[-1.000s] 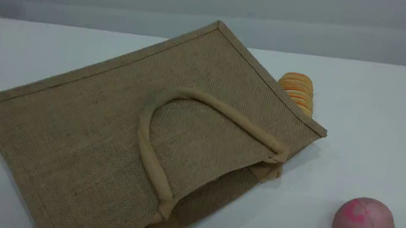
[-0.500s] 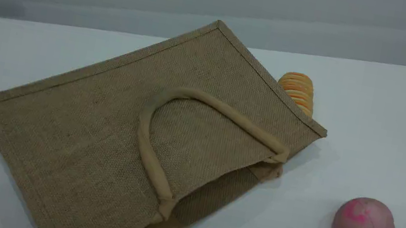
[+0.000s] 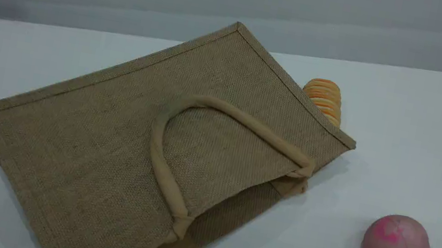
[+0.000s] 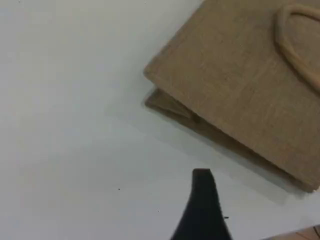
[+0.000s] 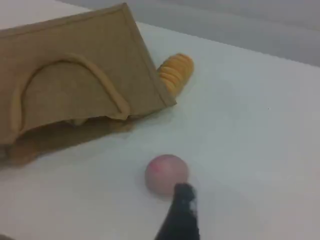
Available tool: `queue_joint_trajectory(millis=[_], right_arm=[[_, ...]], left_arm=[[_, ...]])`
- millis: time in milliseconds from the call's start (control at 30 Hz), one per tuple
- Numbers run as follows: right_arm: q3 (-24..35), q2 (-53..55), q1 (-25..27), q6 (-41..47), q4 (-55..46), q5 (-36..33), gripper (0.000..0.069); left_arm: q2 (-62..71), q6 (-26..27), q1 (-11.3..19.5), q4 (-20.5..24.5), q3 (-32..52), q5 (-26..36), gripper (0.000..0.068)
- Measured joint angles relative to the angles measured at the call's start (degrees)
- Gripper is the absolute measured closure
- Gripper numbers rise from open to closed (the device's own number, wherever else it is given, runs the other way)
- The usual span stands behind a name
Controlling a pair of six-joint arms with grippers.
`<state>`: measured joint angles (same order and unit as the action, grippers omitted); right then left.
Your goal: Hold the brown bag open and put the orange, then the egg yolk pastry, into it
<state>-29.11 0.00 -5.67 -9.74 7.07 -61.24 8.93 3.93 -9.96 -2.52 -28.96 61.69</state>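
Observation:
The brown bag (image 3: 106, 154) lies flat on the white table, its top handle (image 3: 239, 120) folded back over the upper panel. The mouth faces the lower right and gapes slightly. The orange is out of view. Neither arm shows in the scene view. In the left wrist view one dark fingertip (image 4: 202, 176) hangs over bare table, short of a closed corner of the bag (image 4: 240, 85). In the right wrist view one dark fingertip (image 5: 184, 192) hovers just beside the pink bun, apart from the bag (image 5: 75, 45). Nothing is held by either gripper.
A pink dome-shaped bun (image 3: 396, 245) sits on the table right of the bag's mouth, also seen as the bun (image 5: 166, 173) in the right wrist view. An oblong ridged orange-striped bread (image 3: 324, 99) lies against the bag's far right edge. Grey wall runs behind the table.

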Motion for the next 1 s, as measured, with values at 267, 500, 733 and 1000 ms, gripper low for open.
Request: queue_joint_trajectory(millis=[267,500,733,1000], right_arm=[[0.0,0.0,0.0,0.0,0.0,-0.1,0.0118],[0.0,0.0,0.0,0.0,0.0,-0.1,0.0118],[0.0,0.0,0.0,0.0,0.0,-0.1,0.0118],[0.0,0.0,0.0,0.0,0.0,-0.1,0.012]], left_arm=[[0.0,0.0,0.0,0.0,0.0,0.2,0.0179],[0.0,0.0,0.0,0.0,0.0,0.2,0.0179],[-0.5,0.2,3.2,-0.1,0.0,0.2,0.0179],[-6.9,0.2,10.5,-0.2,0.0,0.2,0.0179]])
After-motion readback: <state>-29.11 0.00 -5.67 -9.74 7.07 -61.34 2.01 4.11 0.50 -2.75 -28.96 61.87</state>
